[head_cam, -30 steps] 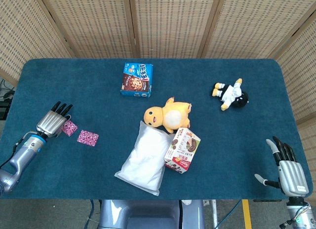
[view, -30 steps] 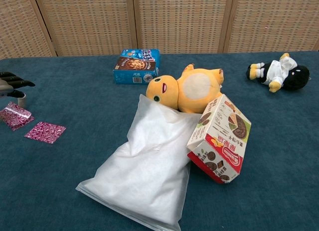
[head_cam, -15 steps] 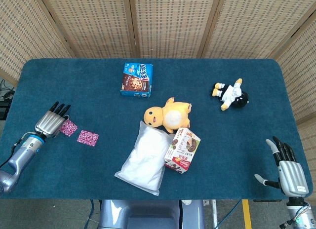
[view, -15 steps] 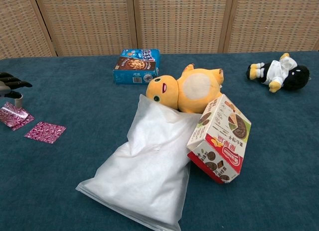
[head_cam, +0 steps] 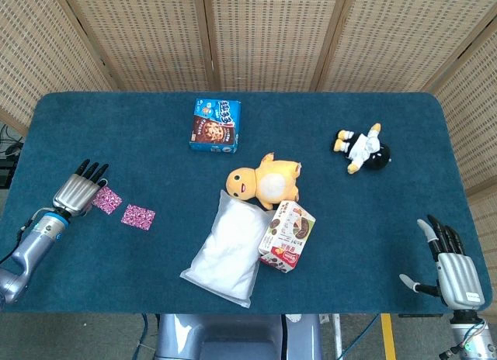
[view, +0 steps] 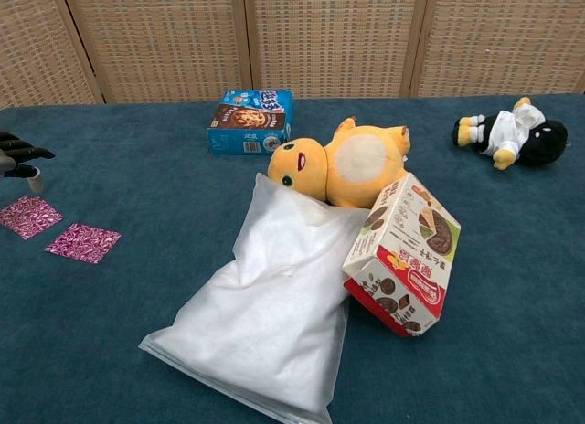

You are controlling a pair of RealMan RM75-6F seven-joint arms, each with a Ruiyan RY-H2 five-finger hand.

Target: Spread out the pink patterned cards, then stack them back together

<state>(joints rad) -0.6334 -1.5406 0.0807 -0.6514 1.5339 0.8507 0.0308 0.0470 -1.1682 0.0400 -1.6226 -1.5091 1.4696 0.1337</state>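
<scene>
left robot hand (head_cam: 76,191) low at the table, fingers spread, beside pink cards (head_cam: 107,200)

Glossy foil-like pink cards (head_cam: 137,216) lie on matt, carpet-like blue tabletop (head_cam: 116,135).

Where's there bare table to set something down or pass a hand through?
Bare cloth lies between the pink cards and the white bag, and between the snack box and the right hand. Crowded mid-table: yellow plush, bag and box touch.
</scene>
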